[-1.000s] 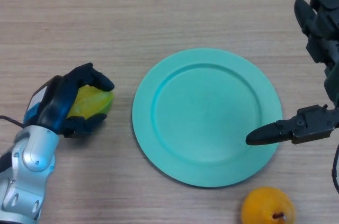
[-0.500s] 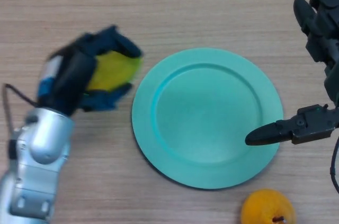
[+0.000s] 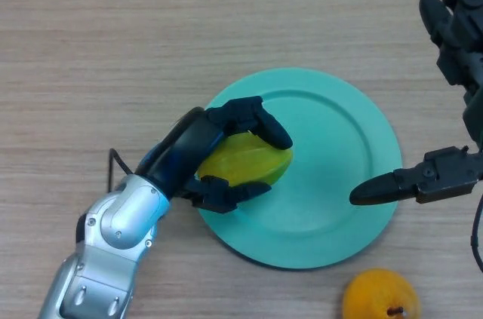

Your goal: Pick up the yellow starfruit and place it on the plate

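Observation:
My left hand [image 3: 198,145] is shut on the yellow starfruit [image 3: 247,165], with fingers curled over its top and thumb under it. Hand and fruit are over the left part of the teal plate [image 3: 339,153]; I cannot tell if the fruit touches the plate. My right hand [image 3: 453,40] is at the right edge, open and empty, its thumb reaching over the plate's right rim.
An orange fruit [image 3: 381,295] lies on the wooden table near the bottom edge, just below and right of the plate.
My left hand has carried the starfruit from the table at the left, up and rightward, to over the plate's left part. The right hand has not moved.

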{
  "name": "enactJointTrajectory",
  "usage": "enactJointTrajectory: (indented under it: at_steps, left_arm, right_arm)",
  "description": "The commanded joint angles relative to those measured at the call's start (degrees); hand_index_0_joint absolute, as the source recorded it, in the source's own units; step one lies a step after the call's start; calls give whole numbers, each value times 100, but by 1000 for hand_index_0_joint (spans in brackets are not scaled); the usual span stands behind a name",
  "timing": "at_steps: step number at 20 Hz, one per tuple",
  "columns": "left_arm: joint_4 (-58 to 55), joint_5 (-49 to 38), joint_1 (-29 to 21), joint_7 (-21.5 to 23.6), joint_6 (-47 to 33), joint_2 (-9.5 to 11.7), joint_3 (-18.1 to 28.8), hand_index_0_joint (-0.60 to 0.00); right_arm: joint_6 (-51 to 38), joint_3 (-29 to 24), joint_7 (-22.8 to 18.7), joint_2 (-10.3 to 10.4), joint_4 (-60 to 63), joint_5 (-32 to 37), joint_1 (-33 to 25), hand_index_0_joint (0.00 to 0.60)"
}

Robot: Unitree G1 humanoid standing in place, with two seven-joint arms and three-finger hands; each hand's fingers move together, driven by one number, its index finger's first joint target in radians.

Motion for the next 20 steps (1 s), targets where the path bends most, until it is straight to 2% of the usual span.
enactJointTrajectory:
  at_steps: [1,2,3,4,5,8,11,13,14,15,16,19,20]
  left_arm:
    - [-279,-214,-224,393,-646,23,45,-449]
    - [-254,-209,-230,446,-671,22,43,-300]
    - [-236,-216,-234,491,-684,22,40,-199]
    - [-225,-251,-212,558,-726,22,47,-58]
    - [-228,-267,-189,585,-765,22,60,0]
    - [-297,180,-97,955,-976,22,307,0]
    - [-456,91,-3,1060,-1022,22,621,0]
    - [-777,-314,5,903,-786,143,882,0]
    - [-1112,-1033,81,754,-604,233,1131,0]
    - [-1235,-1314,95,740,-528,271,1232,0]
    - [-1492,-1911,237,660,-431,413,1485,0]
    - [-1806,-2643,344,525,-204,653,1884,0]
    - [-2073,-3198,418,431,155,758,2154,0]
  right_arm:
    - [-546,-231,-142,-150,-342,94,-141,0]
    - [-539,-241,-136,-152,-351,86,-137,0]
    - [-544,-246,-132,-152,-358,75,-127,0]
    - [-577,-260,-123,-155,-363,51,-114,0]
    - [-593,-263,-116,-161,-367,24,-109,0]
    - [-582,-262,-86,-160,-338,-1,-112,0]
    - [-658,-202,-49,-158,-253,-134,-62,0]
    - [-618,-160,-56,-125,-221,-137,-135,0]
    - [-696,-95,-43,-105,-126,-92,-177,0]
    - [-691,-90,-35,-94,-100,-43,-199,0]
    - [-706,-60,11,-73,-68,127,-139,0]
    - [-890,-4,-93,-51,152,204,-148,0]
    - [-934,43,-88,-59,215,75,-161,0]
